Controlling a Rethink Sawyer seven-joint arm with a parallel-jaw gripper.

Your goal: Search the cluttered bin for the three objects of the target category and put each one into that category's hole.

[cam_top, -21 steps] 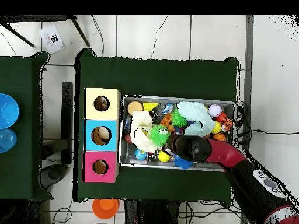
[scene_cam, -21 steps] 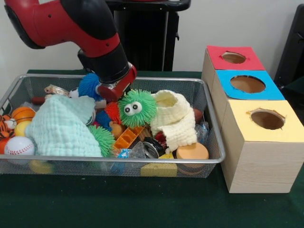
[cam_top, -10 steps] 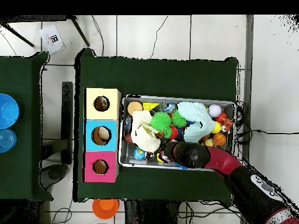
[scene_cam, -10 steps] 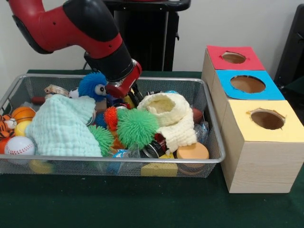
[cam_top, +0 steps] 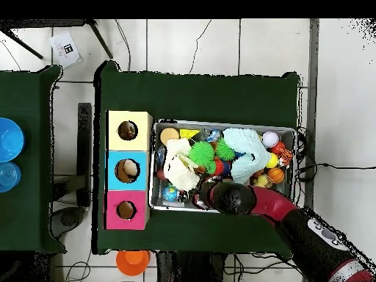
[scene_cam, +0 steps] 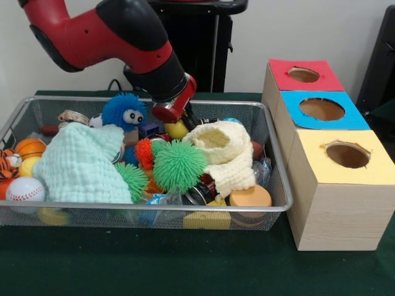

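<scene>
Front view: gripper [scene_cam: 182, 121] over the bin's [scene_cam: 274, 203] back, near a yellow ball [scene_cam: 176, 129], jaw state unclear

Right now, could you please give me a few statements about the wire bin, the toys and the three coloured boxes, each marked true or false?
1. The large green spiky ball lies in the wire mesh bin. True.
2. The yellow-topped wooden box stands farthest from the front camera. False: it is nearest; the red-topped box is farthest.
3. The blue fuzzy toy with googly eyes sits behind the pale green cloth in the front view. True.
4. The cream knitted piece hangs outside the bin. False: it lies inside.
5. The white baseball rests in the blue-topped box. False: it is in the bin.
</scene>
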